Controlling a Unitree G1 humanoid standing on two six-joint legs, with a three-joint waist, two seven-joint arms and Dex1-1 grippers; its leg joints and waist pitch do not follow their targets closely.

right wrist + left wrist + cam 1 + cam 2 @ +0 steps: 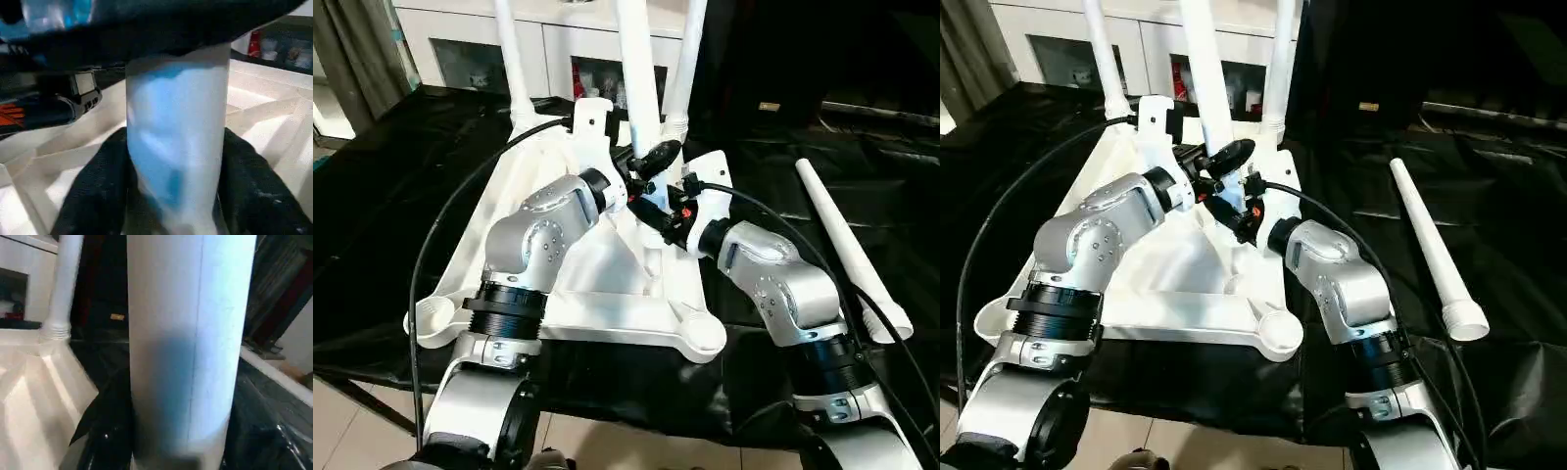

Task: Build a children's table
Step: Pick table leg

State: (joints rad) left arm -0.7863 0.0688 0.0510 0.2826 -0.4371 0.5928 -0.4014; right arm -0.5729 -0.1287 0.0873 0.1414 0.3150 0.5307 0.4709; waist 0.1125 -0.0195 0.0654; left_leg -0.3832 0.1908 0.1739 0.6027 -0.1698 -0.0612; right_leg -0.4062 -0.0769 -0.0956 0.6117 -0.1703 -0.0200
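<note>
While the white tabletop [578, 294] lies upside down on the black-covered table [391, 196], ribbed underside up, we hold one white leg [639, 78] upright over its middle with both arms. Our left gripper [651, 162] meets this leg from the left side of the tabletop, and its black fingers [105, 440] clasp the tube. Our right gripper [658, 220] sits just below the left one, close over the tabletop's ribs, and its black fingers [93, 196] are clamped on either side of the same tube.

Two more legs [512, 59] stand upright in the round corner sockets along the tabletop's far edge, one at each far corner. The two near corner sockets [697, 338] carry no legs. A fourth leg [847, 245] lies flat on the black cover, well apart from the tabletop on its right side, wide end toward us.

Beyond the tabletop's far edge stands a white glass-door cabinet [470, 49].
</note>
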